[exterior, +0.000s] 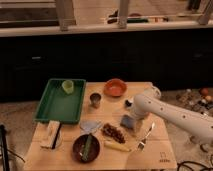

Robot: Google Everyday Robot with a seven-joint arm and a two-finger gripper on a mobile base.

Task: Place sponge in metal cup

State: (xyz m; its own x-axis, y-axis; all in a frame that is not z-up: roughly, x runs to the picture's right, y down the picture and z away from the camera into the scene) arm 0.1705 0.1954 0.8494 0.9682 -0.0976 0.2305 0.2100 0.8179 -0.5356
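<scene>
The sponge (127, 121) is a small blue-grey block lying on the wooden table (160, 150), right of centre. The metal cup (95, 100) stands upright near the table's middle, just right of the green tray, with its dark inside showing. My white arm comes in from the right, and its bulky wrist (144, 105) hangs over the table. The gripper (133, 119) points down right at the sponge, at its right edge. The wrist hides the contact between them. The cup is well to the left of the gripper and a little behind it.
An orange bowl (115, 87) sits behind the cup. A green tray (55, 105) holds a light green cup (67, 86). A pale grey cloth (90, 125), dark bowl (86, 147), brown cluster (114, 133), yellow piece (118, 146), utensil (145, 137) and white object (51, 134) lie along the front.
</scene>
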